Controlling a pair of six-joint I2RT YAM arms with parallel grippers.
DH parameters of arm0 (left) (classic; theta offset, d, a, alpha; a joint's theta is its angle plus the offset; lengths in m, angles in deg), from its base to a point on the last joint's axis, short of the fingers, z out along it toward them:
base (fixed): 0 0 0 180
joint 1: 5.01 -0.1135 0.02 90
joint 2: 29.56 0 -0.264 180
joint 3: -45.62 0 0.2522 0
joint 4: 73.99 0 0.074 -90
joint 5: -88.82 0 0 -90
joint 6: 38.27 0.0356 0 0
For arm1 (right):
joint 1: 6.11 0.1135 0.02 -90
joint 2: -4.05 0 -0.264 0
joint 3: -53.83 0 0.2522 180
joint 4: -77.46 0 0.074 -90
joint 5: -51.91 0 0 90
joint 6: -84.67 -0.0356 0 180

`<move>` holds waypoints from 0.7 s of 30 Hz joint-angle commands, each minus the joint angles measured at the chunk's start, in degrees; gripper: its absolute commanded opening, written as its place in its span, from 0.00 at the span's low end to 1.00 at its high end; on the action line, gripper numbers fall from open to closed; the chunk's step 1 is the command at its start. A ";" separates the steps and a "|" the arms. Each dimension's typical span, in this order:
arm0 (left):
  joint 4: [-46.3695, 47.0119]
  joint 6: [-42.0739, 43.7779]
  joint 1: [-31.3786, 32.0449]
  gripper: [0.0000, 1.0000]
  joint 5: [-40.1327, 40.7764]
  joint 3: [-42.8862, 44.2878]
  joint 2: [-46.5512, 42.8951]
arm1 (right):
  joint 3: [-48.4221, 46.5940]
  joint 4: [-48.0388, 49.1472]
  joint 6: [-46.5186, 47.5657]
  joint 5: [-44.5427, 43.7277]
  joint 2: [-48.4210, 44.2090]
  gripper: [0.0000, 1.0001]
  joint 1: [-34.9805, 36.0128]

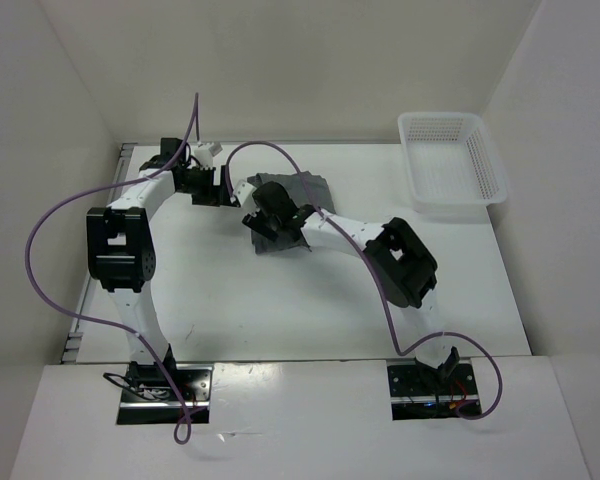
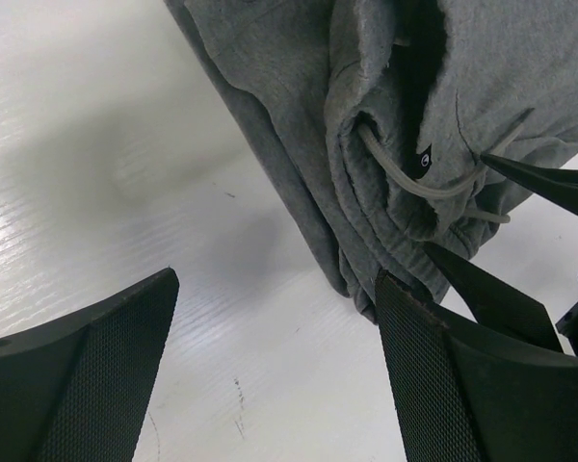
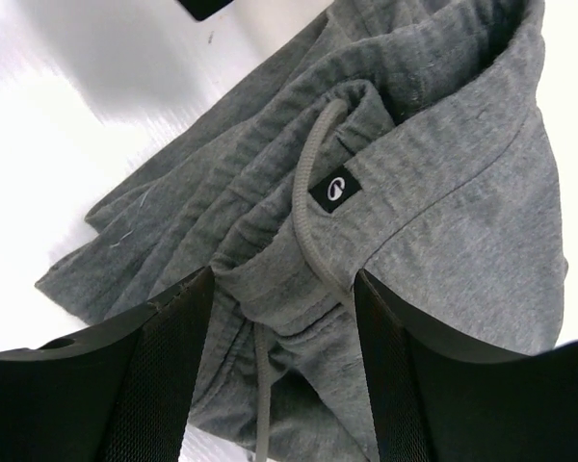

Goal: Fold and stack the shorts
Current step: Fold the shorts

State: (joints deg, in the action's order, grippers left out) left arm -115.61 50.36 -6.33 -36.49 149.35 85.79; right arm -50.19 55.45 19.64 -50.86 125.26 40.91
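- Overhead view: the pair of plain medium-grey soft-fabric shorts [image 1: 302,190] lay bunched in a loose, partly folded heap on the flat white table [image 1: 230,300], toward its far middle; both arms reached in to it, the left from the left side, the right from the near right.
- Left gripper [image 2: 275,289]: we found its two black textured fingers spread wide over bare table, nothing between them; it was released; the right-hand finger stood just beside the near folded edge of the shorts, and we could not tell whether it touched the cloth.
- Right gripper [image 3: 284,279]: its fingers stood apart on either side of a rolled fold of the waistband, grey cloth filling the gap between them; we could not tell whether the pads pressed on the fold or merely straddled it.
- Thin grey drawstring [image 3: 313,192]: it emerged from the waistband fold and ran down between the right gripper's fingers; beside it sat a small black woven label with a white mark [image 3: 335,188].
- White plastic mesh basket [image 1: 458,200]: it stood at the far right corner of the table, well apart from the shorts.
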 commanded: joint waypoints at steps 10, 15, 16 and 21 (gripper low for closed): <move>1.49 1.37 -0.17 0.90 -2.22 -0.41 1.19 | -0.45 2.98 -1.24 -1.92 2.63 0.62 0.70; 1.49 1.37 -0.17 0.90 -2.74 -0.41 1.19 | 1.40 0.52 -1.77 0.82 -0.09 0.62 0.70; 1.49 1.37 -0.17 0.90 -2.75 -0.41 1.19 | 1.92 0.52 -1.77 0.82 -0.09 0.62 0.70; 1.49 1.37 -0.17 0.90 -2.75 -0.41 1.19 | 0.88 -0.01 -1.15 1.61 -0.09 0.62 0.70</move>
State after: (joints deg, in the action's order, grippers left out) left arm -115.59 50.38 -6.33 -37.19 149.33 85.97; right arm -48.86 55.75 18.77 -50.56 127.29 41.00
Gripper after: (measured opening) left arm 0.904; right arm 0.619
